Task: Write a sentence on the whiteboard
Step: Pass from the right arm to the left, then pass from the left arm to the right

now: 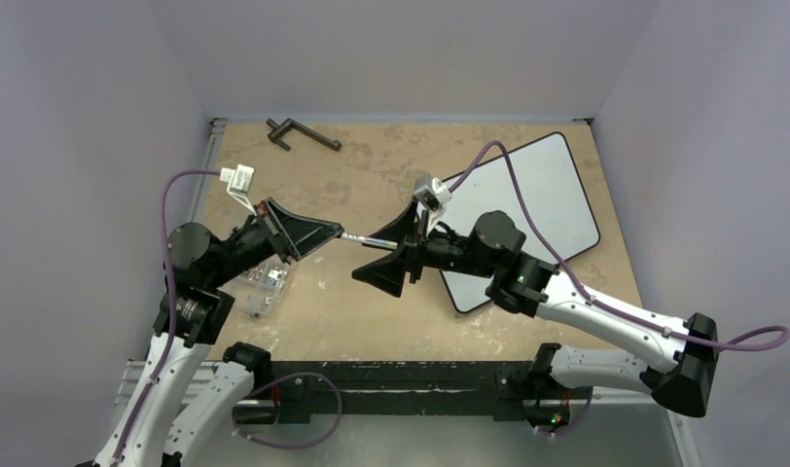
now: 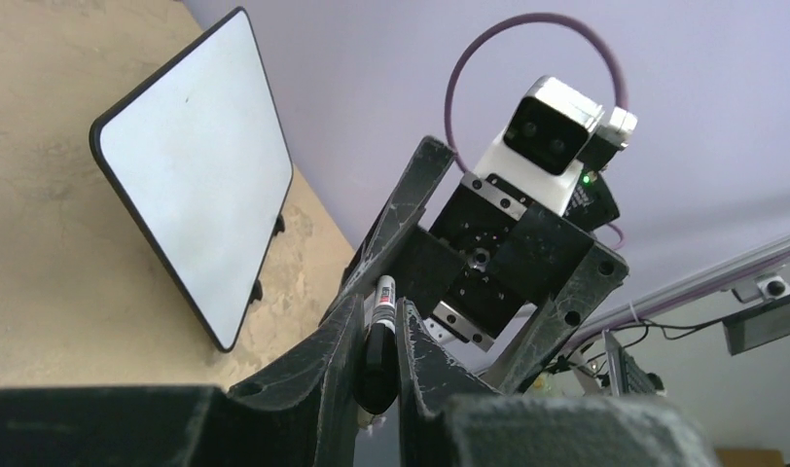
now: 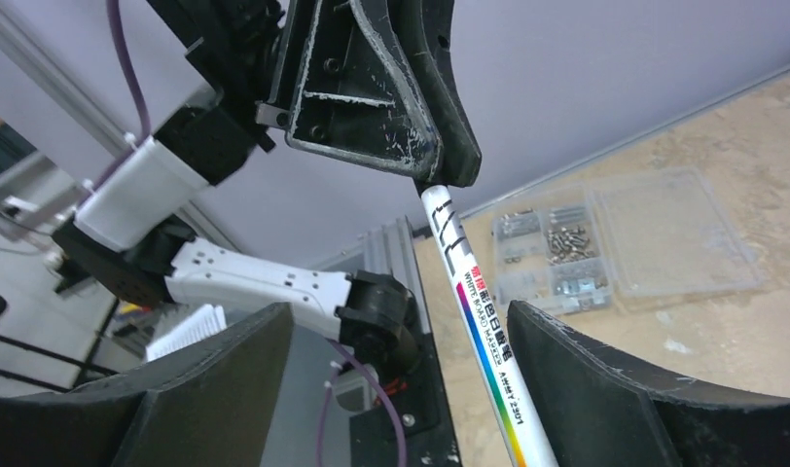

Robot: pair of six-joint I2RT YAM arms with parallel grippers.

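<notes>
The whiteboard point(image 1: 537, 199) lies flat at the right of the table, and I see no writing on it; the sentence does not show. It also shows in the left wrist view point(image 2: 192, 161). My left gripper point(image 1: 335, 233) is shut on the black cap end of a white marker point(image 1: 370, 240) and holds it level above the table. In the left wrist view point(image 2: 379, 309) the jaws pinch the marker point(image 2: 383, 292). My right gripper point(image 1: 391, 249) is open, with the marker's barrel point(image 3: 481, 336) between its fingers point(image 3: 605, 384), nearer the right one and not touching.
A clear plastic box of screws point(image 1: 263, 285) lies at the left by the left arm, and shows in the right wrist view point(image 3: 605, 243). A black handle tool point(image 1: 304, 133) lies at the back. Purple walls close in the table.
</notes>
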